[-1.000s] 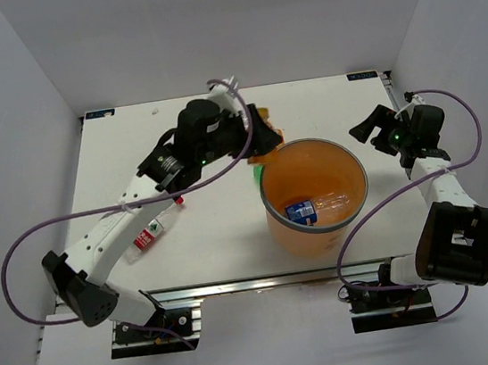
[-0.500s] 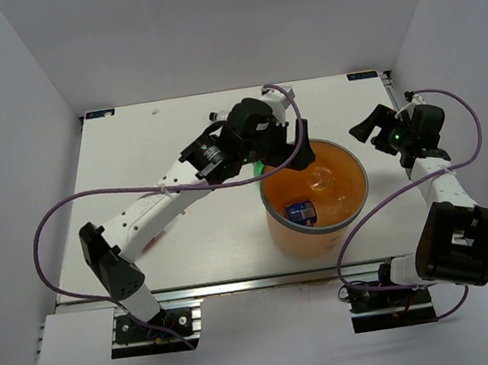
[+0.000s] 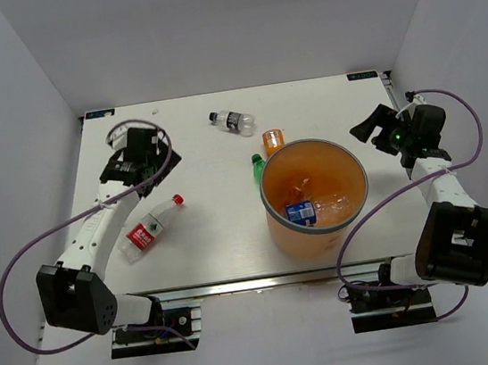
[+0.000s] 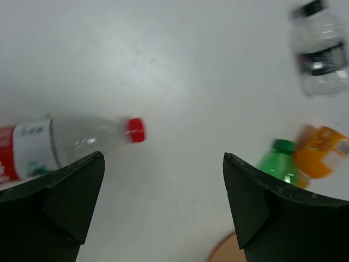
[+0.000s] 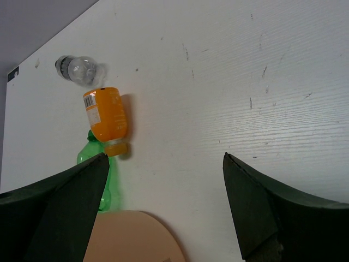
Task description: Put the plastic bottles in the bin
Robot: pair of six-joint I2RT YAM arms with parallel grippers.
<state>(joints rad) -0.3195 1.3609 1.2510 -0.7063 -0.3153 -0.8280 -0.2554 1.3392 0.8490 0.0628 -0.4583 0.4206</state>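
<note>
The orange bin (image 3: 276, 223) stands right of centre, with a blue-labelled bottle (image 3: 300, 212) and other bottles inside. A clear bottle with a red label and cap (image 3: 153, 228) lies on the table at the left; it also shows in the left wrist view (image 4: 60, 143). A clear dark-labelled bottle (image 3: 232, 122), an orange bottle (image 3: 272, 138) and a green bottle (image 3: 258, 166) lie behind the bin. My left gripper (image 3: 147, 164) is open and empty above the table, just behind the red-labelled bottle. My right gripper (image 3: 364, 126) is open and empty, right of the bin.
White walls enclose the table on the left, back and right. The bin's rim shows at the bottom edge of the right wrist view (image 5: 136, 234), with the orange bottle (image 5: 106, 114) and the green bottle (image 5: 101, 174) just beyond it.
My left arm swung back from over the bin to the table's left side, its gripper now empty. One more bottle lies in the bin. The right arm has not moved.
</note>
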